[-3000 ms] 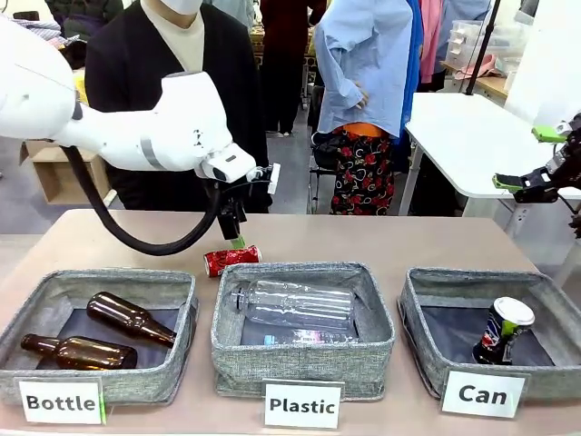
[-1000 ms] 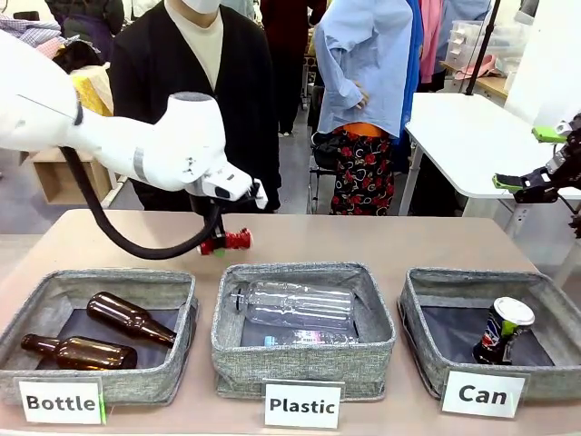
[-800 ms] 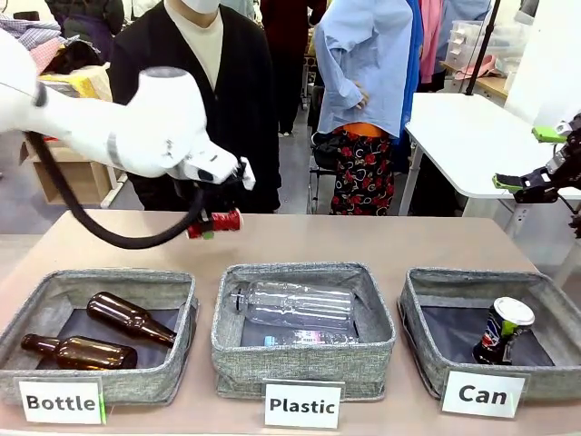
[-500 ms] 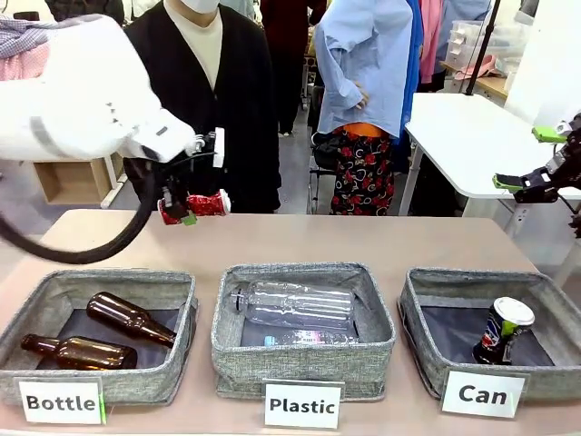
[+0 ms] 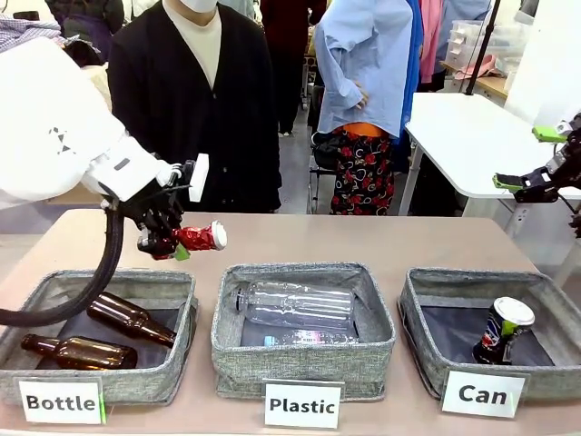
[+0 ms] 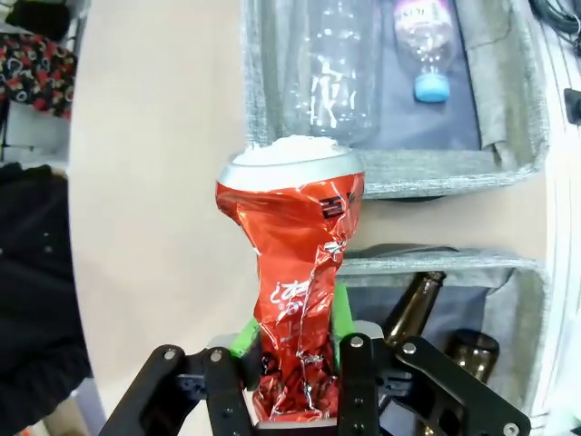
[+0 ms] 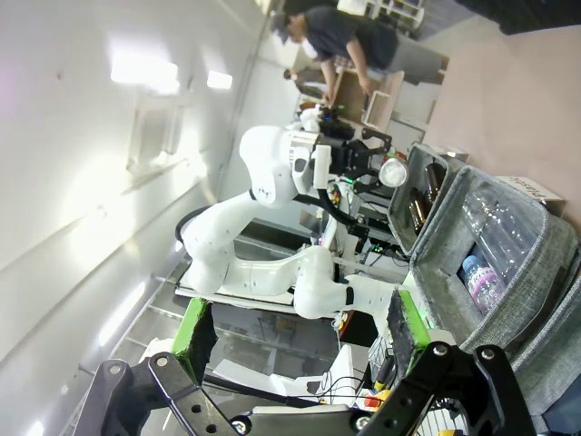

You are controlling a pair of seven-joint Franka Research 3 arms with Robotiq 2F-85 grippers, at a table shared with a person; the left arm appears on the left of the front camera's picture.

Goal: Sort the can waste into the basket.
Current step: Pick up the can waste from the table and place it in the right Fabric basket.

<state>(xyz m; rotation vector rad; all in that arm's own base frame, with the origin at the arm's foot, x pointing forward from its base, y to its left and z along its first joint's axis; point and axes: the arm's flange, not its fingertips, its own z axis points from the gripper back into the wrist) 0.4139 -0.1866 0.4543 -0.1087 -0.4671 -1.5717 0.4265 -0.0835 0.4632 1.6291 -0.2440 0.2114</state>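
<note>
A crushed red can [image 5: 201, 238] hangs in the air over the far right corner of the "Bottle" bin, with my left gripper [image 5: 175, 244] shut on its lower end. In the left wrist view the red can [image 6: 296, 272] stands up between the green pads, held by my left gripper [image 6: 292, 352]. The grey basket [image 5: 427, 289] signed "Can" sits at the right front. A dark blue-black can [image 5: 502, 332] with a silver top leans inside it. My right gripper [image 5: 527, 159] hovers open at the far right, well above the table, and the right wrist view also shows my right gripper [image 7: 302, 329] open.
The "Plastic" bin [image 5: 238, 345] holds clear bottles at front centre. Two brown glass bottles [image 5: 129, 318] lie in the "Bottle" bin [image 5: 41, 289] at left. A person in a dark cardigan [image 5: 186, 100] stands at the far edge. A white table [image 5: 472, 136] is behind on the right.
My left gripper has closed on the red can, lifted it off the table, and carried it left and toward me. The right arm has not moved.
</note>
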